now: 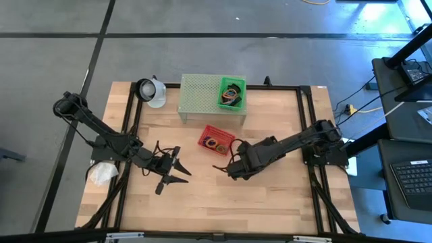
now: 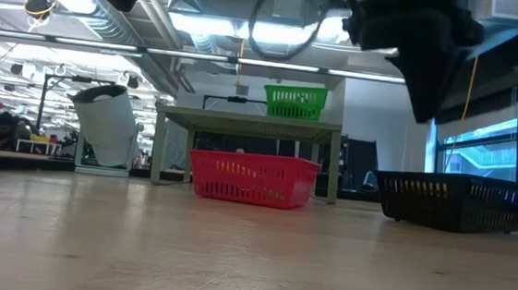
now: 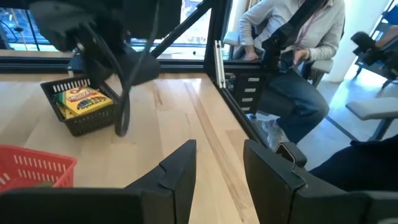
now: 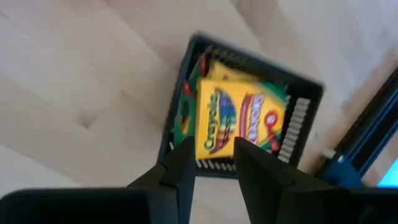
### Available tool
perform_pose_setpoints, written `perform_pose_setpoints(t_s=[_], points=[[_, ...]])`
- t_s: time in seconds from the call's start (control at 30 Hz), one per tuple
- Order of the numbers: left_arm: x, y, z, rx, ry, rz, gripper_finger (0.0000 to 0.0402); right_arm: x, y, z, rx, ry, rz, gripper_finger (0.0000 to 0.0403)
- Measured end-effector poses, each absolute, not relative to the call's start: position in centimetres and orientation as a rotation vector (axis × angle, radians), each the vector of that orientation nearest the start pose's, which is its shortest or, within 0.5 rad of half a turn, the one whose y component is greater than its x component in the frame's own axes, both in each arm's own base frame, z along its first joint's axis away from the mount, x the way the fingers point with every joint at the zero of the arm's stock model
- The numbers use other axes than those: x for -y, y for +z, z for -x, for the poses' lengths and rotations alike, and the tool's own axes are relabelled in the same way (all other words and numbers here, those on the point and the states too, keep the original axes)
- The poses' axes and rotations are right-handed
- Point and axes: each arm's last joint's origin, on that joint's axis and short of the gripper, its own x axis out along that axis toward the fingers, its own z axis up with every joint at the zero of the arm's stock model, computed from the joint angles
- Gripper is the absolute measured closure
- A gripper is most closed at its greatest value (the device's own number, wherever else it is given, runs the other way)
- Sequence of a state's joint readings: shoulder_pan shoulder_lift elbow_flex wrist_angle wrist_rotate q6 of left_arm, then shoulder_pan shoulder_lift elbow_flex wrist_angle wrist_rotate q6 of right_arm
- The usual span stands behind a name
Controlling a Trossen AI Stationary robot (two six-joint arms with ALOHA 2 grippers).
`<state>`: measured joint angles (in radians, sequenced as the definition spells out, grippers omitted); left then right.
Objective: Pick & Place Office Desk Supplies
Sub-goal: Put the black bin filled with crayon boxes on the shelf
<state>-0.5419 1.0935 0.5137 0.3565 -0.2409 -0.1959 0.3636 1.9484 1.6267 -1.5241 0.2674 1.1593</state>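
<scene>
A black basket [image 4: 249,59] stands on the table. In it a yellow-and-green crayon box [image 4: 236,115] lies flat on top of others. My right gripper [image 4: 214,155] hangs open above the basket, pointing steeply down, with nothing between its fingers. In the high view the right arm [image 1: 270,150] covers the basket. My left gripper [image 3: 217,162] is open and holds nothing. It points nearly level across the table from the left-centre [image 1: 179,166] toward the black basket [image 3: 74,121] and its crayon boxes [image 3: 84,99].
A red basket [image 1: 204,133] with small loops stands at mid-table. A green basket [image 1: 223,91] sits on the pale green perforated shelf [image 1: 199,94] at the far edge. A white cup-like thing [image 1: 154,91] is far left, a white wad [image 1: 102,173] near left. A seated person [image 3: 292,62] is beyond the table.
</scene>
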Motion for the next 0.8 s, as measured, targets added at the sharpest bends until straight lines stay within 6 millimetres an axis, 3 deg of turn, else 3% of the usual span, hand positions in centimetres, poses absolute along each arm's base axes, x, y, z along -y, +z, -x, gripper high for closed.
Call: perform_pose_setpoints(t_s=[0.27, 0.57, 0.8], points=[[11.3, 23.3, -20.1, -0.233, -0.284, 0.102, 0.0274, -12.5, 21.0, -31.8, -1.495, -0.883, -0.381, 0.0276], [11.4, 23.4, -20.1, -0.226, -0.306, 0.097, 0.0274, -12.1, 19.5, -31.9, -1.521, -0.859, -0.447, 0.0275], [11.4, 23.4, -20.1, -0.224, -0.307, 0.098, 0.0274, -12.1, 19.5, -32.0, -1.515, -0.848, -0.449, 0.0275]])
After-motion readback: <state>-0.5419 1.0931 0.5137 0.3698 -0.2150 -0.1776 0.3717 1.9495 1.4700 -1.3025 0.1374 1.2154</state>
